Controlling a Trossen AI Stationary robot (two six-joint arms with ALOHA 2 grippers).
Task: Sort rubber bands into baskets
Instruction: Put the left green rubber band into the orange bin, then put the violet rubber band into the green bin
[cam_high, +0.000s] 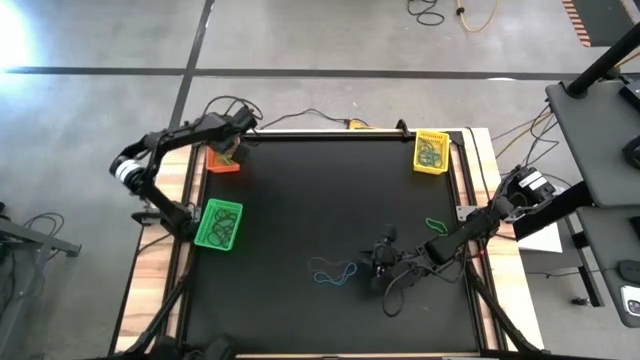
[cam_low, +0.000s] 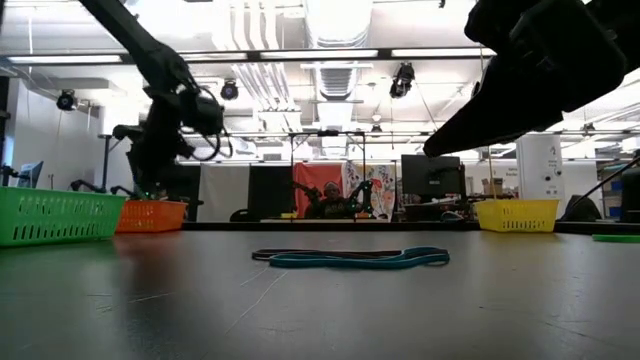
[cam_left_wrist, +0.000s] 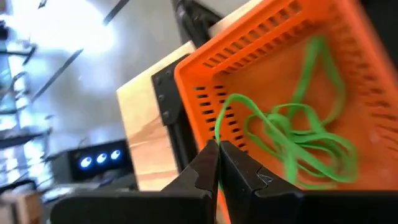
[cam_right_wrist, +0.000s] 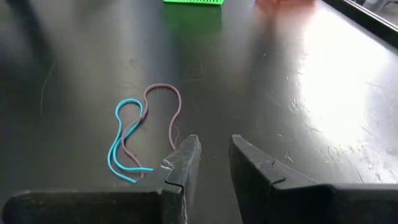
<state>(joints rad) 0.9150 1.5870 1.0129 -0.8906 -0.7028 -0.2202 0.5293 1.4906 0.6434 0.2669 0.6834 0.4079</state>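
High view: right gripper sits low at about 5 o'clock on the black table, fingers parted with nothing between them, the blue band and brownish band lying just beside it toward 9 o'clock, long axes running 3-to-9 across the mat. Left gripper hangs over the orange basket at 11 o'clock, fingers pressed together, green bands lying tangled inside. Green basket at 9 o'clock, yellow basket at 1 o'clock, both holding bands; one green band lies loose near 3 o'clock.
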